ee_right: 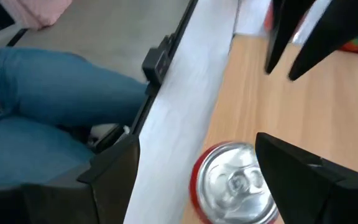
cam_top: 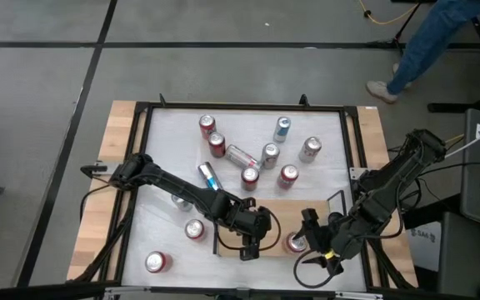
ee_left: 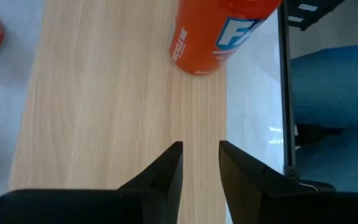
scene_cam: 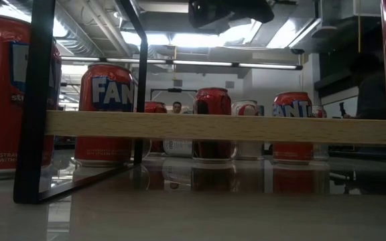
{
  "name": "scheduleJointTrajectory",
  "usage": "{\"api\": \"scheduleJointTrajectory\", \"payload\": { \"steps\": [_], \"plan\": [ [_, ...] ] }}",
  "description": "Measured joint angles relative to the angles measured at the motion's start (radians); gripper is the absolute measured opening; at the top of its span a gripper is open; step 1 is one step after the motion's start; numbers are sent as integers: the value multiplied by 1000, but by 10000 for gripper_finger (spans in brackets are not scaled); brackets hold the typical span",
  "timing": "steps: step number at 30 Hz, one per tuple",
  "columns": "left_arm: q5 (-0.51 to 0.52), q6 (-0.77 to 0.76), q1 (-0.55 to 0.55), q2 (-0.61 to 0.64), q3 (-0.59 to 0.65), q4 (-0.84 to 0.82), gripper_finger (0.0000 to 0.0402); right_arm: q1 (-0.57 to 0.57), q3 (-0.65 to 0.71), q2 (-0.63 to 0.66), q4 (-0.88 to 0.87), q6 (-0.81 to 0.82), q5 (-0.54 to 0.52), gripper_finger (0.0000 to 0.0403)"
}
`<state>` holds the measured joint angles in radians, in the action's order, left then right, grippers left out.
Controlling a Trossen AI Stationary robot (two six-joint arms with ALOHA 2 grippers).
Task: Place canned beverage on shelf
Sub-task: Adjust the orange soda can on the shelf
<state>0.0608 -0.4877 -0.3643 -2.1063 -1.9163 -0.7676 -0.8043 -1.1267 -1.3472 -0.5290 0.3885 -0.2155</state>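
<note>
Loosely, right gripper [ee_right: 194, 165] astride can [ee_right: 235, 183]

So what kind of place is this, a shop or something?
More likely a robotics lab or workshop than a shop. Two robot arms work at a framed white table strewn with soda cans, a small wooden shelf serves as practice, and the low view shows ceiling strip lights and equipment behind.

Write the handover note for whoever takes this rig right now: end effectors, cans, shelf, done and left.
Left end effector: empty, fingers narrowly apart, over the shelf.
Right end effector: open, fingers on either side of a red can standing upright on the shelf; no squeeze visible.
Done: that one can is on the shelf.
Left: about eleven other cans on the white tabletop, at least two of them lying down. Back the right end effector off without tipping the can.
</note>
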Motion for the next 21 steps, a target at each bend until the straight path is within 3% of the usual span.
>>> {"api": "scheduleJointTrajectory", "payload": {
  "steps": [12,21],
  "plan": [
    [7,-2,-5,0,0,15,94,0,0,0,-7,0,88,310],
    [113,1,-5,-22,0,148,94,0,0,0,-60,0,97,310]
  ]
}}
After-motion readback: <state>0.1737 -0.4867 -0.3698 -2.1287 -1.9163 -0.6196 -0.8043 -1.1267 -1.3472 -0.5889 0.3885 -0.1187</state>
